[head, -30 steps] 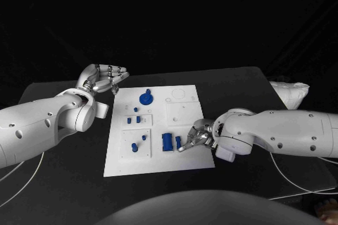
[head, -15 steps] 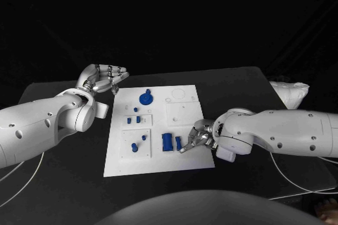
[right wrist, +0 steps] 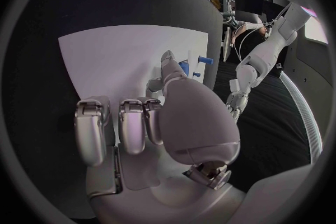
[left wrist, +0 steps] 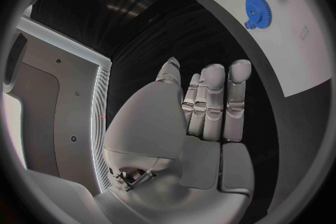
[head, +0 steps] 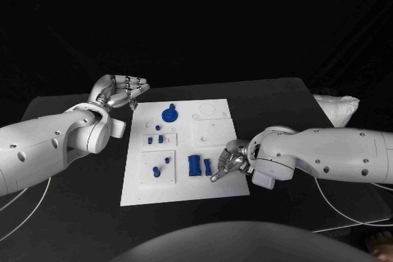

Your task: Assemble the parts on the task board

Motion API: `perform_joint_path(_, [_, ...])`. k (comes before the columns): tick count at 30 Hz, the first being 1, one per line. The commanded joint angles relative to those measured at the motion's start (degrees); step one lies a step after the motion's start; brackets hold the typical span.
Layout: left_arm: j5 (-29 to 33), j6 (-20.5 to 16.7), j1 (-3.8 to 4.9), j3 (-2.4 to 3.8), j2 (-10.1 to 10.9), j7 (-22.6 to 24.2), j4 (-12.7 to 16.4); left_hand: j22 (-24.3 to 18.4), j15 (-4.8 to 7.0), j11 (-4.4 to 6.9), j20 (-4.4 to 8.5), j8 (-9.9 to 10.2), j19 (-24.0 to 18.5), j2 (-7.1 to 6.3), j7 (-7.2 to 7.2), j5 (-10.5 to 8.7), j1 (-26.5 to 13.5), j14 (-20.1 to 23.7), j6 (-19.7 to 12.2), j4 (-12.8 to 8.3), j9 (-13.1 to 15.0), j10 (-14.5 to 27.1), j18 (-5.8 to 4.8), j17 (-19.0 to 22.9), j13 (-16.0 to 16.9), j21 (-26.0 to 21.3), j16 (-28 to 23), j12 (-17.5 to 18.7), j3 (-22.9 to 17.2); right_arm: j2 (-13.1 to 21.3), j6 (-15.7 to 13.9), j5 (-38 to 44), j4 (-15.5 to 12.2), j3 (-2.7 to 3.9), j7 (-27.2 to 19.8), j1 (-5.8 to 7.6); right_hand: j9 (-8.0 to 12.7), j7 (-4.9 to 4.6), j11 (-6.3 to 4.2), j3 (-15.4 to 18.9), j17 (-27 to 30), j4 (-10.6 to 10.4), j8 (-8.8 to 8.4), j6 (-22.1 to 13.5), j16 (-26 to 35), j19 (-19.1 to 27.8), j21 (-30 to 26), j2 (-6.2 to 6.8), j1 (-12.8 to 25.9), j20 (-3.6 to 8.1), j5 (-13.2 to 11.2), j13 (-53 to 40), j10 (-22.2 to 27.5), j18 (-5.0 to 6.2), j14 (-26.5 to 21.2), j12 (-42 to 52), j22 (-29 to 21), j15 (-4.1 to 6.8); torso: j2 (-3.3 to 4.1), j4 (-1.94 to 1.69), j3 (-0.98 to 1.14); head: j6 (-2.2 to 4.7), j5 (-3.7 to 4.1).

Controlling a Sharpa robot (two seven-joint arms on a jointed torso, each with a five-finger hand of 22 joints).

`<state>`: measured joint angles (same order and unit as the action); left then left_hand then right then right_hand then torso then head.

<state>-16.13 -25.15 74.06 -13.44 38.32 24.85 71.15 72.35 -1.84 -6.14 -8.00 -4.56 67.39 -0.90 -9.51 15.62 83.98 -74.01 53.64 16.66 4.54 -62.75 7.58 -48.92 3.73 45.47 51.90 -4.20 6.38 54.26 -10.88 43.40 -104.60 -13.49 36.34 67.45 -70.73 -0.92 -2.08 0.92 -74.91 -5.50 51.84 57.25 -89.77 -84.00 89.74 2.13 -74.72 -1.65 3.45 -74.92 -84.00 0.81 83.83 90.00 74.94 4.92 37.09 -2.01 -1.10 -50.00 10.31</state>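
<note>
The white task board (head: 184, 185) lies mid-table. On it are a blue gear (head: 170, 113), several small blue parts (head: 155, 140), two blue pegs (head: 157, 171) and a tall blue block (head: 194, 165) with a slim blue piece (head: 207, 166) beside it. My right hand (head: 228, 162) hovers over the board's right side, just right of the slim piece. One finger points at the board and the others are curled in, holding nothing; in the right wrist view my right hand (right wrist: 161, 117) shows the same over the board (right wrist: 112, 56). My left hand (head: 121, 90) hangs off the board's far left corner, empty, its fingers (left wrist: 210, 101) loosely bent.
A crumpled white bag (head: 337, 107) lies at the right edge of the black table (head: 278, 97). Thin cables (head: 344, 211) run past the table's near right. The gear (left wrist: 260, 8) sits on the board's far end, close to my left hand.
My right hand has slid a little toward the board's near edge, away from the slim blue piece, which stays by the block. The left hand has not moved.
</note>
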Motion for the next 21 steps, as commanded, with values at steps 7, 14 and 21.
perform_joint_path(7, [-0.15, 0.64, 0.01, 0.04, 0.00, 0.37, 0.04, -0.03, -0.04, -0.04, 0.17, 0.23, 0.37, 0.57, -0.08, 0.27, 0.05, -0.01, -0.48, 0.05, -0.08, 0.24, 0.47, -0.01, 0.03, -0.27, -0.31, 0.23, 0.24, 0.51, -1.21, -2.39, -0.12, -0.02, -2.76, -0.04, -1.04, -0.04, -0.25, 1.11, -15.09, -3.31, -0.20, 0.62, -0.23, -6.00, 0.26, 1.68, 3.64, 0.28, -0.69, -15.08, -6.00, -0.81, 6.17, 0.00, 15.06, 0.19, 0.02, 0.00, -0.01, 0.00, -0.09])
perform_joint_path(14, [-0.15, 0.69, 0.01, 0.04, -0.04, 0.35, 0.07, -0.03, -0.04, -0.04, 0.17, 0.23, 0.37, 0.57, -0.08, 0.27, 0.05, -0.01, -0.48, 0.05, -0.08, 0.24, 0.47, -0.01, 0.03, -0.27, -0.31, 0.23, 0.24, 0.57, -2.67, -2.93, 0.08, -0.02, -3.31, -0.05, -1.64, 0.15, -0.44, 2.47, -15.09, -5.23, 0.13, 1.04, -0.23, -6.00, 0.26, 0.69, 4.98, 0.39, -0.74, -15.08, -6.00, -0.81, 6.17, 0.00, 15.06, 0.31, 0.05, -0.03, -0.01, 0.00, -0.10])
perform_joint_path(21, [-0.15, 0.69, 0.01, 0.04, -0.08, 0.35, 0.06, -0.03, -0.04, -0.04, 0.17, 0.23, 0.37, 0.57, -0.08, 0.27, 0.05, -0.01, -0.48, 0.05, -0.08, 0.24, 0.47, -0.01, 0.03, -0.27, -0.31, 0.23, 0.24, 0.39, -3.11, -1.88, 0.12, -0.02, -2.38, -0.05, -2.16, 0.33, -0.59, 2.64, -15.09, -5.52, 0.71, 1.67, -0.23, -6.00, 0.26, -0.46, 4.41, 0.48, -0.73, -15.08, -6.00, -0.81, 6.17, 0.00, 15.06, 0.42, 0.02, -0.01, -0.02, 0.00, -0.09])
